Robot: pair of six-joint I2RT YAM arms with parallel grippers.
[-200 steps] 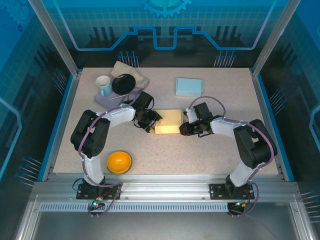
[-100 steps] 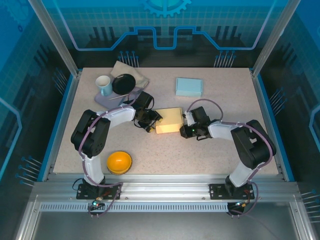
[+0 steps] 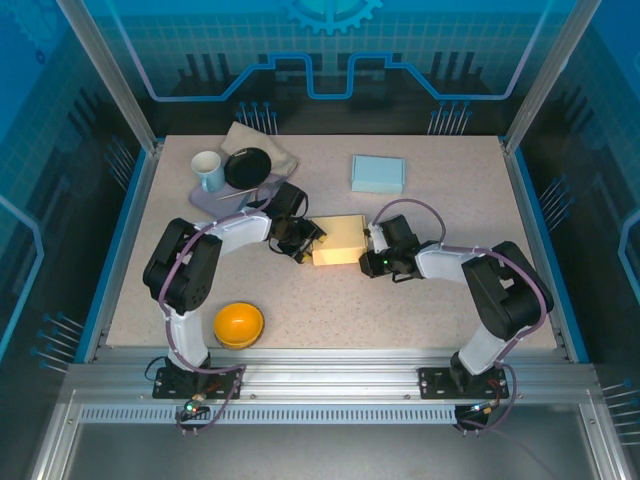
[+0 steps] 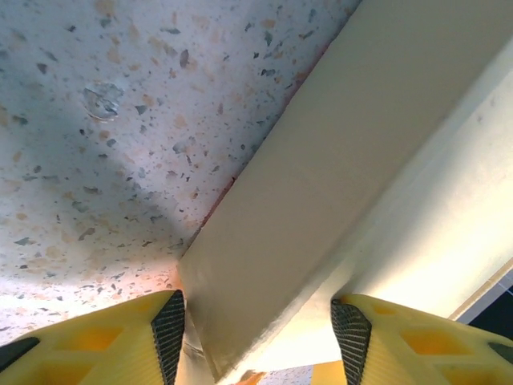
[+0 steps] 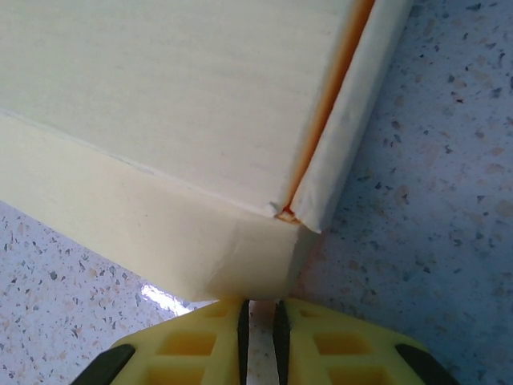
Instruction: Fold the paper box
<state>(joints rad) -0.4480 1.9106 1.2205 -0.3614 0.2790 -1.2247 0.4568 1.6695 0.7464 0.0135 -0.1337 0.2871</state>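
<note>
An orange bowl [image 3: 239, 323] sits on the speckled counter [image 3: 420, 310] at the near left, close to the base of the left arm.

Mid-counter lies the pale yellow paper box [image 3: 338, 240], flat on the surface, with an arm reaching in from each side. The left hand [image 3: 303, 243] is at the box's left end. In the left wrist view this hand [image 4: 256, 329] has its yellow fingers spread wide around a corner of the box [image 4: 345, 160], and the black pads [image 4: 168, 337] sit either side of the cardboard, as it closes on the box there. The right hand [image 3: 372, 255] is at the box's near right corner. In the right wrist view this hand [image 5: 259, 309] has its two fingers [image 5: 216, 333] drawn almost together with only a thin slit between them. It holds nothing, and its tips are right at the bottom of the box's [image 5: 160, 104] corner. Along the box's right edge a narrow side flap [image 5: 353, 112] stands slightly off the top panel, with an orange seam showing in the gap.

Farther back, a light blue box [image 3: 378, 173] lies well apart from the hands. At the far left a light blue cup [image 3: 208, 170] and a black dish [image 3: 247, 167] rest beside each other on a purple mat [image 3: 215, 199], with a tan cloth [image 3: 262, 142] behind them.
</note>
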